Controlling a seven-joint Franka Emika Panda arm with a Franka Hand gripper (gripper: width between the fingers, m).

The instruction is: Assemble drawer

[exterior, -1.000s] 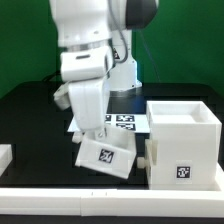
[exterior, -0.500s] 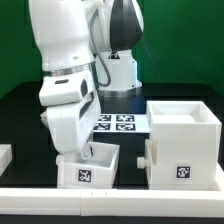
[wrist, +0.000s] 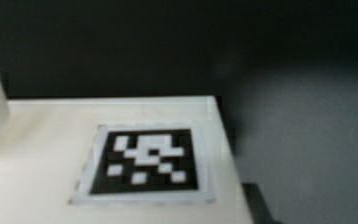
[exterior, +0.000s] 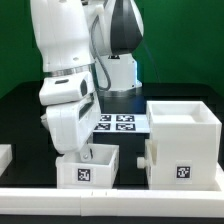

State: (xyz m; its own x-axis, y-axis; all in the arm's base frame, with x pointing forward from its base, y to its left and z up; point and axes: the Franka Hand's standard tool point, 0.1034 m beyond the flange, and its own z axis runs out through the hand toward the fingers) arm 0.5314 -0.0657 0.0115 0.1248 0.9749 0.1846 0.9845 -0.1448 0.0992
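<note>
Hand is reaching into the small white open-top plastic tray on the black table; its grip I cannot tell. Keeping the tray level should help it slide into the large white cube-shaped casing nearby.

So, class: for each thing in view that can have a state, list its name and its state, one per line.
Tray: upright on the table, open top up, tag facing the camera.
Casing: upright, a knobbed part at its side.
End effector: down at the tray's rim; grip hidden.
Marker board: flat.
</note>
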